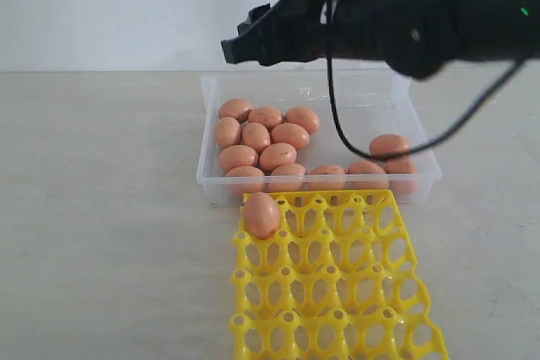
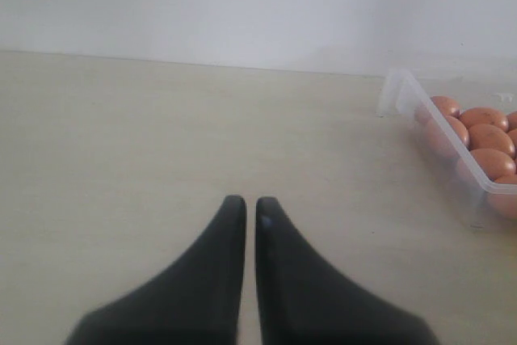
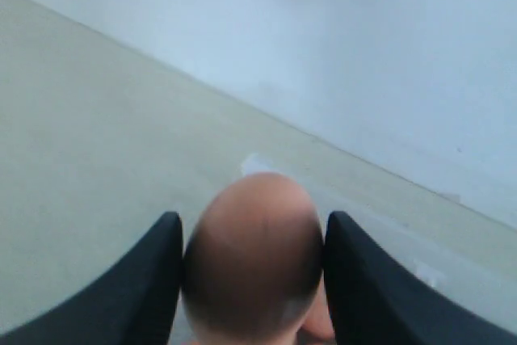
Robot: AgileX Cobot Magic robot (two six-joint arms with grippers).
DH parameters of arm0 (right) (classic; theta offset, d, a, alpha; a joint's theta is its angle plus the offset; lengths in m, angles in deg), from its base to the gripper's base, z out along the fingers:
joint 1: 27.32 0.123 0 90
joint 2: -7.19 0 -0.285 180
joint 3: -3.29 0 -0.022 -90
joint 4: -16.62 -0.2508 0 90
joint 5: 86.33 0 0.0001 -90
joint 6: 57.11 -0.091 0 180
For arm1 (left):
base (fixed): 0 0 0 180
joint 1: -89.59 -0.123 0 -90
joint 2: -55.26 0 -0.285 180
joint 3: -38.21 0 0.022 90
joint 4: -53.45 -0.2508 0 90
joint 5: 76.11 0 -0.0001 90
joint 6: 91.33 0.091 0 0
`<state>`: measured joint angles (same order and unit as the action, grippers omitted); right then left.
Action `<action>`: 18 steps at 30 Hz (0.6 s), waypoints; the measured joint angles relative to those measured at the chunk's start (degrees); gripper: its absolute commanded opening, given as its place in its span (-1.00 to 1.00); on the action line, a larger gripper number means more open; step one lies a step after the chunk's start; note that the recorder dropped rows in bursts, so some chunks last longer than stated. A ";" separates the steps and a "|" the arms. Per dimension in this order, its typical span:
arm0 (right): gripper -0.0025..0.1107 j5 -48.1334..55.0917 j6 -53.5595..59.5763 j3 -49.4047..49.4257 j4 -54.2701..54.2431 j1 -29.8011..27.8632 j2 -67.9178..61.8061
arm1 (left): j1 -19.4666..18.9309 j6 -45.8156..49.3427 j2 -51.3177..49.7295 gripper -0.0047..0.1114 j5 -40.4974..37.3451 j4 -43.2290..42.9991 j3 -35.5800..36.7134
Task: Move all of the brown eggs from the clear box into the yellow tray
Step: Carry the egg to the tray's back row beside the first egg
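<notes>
Several brown eggs lie in the clear box at the back. One brown egg sits in the far left cup of the yellow tray, which stands in front of the box. My right gripper hangs high above the box's far left side. In the right wrist view this gripper is shut on a brown egg, a finger pressing each side. My left gripper is shut and empty over bare table, with the box's corner and its eggs off to one side.
A black cable loops down from the right arm over the box. A beige tabletop surrounds box and tray, and a white wall stands behind.
</notes>
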<state>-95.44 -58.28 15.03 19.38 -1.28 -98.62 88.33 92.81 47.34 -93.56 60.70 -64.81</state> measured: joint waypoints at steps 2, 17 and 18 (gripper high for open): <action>-0.96 -11.18 0.01 9.44 -0.38 0.94 2.80 | 0.00 0.00 0.00 -0.85 0.00 0.00 0.00; -0.96 -32.51 -1.70 39.22 -7.84 7.14 4.91 | 0.00 0.00 0.00 -0.85 0.00 0.00 0.00; -0.96 -33.56 -1.56 39.22 -8.06 7.14 4.06 | 0.00 0.00 0.00 -0.85 0.00 0.00 0.00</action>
<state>-129.01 -59.84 54.25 11.32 5.86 -94.56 88.33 92.81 47.34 -93.56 60.70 -64.81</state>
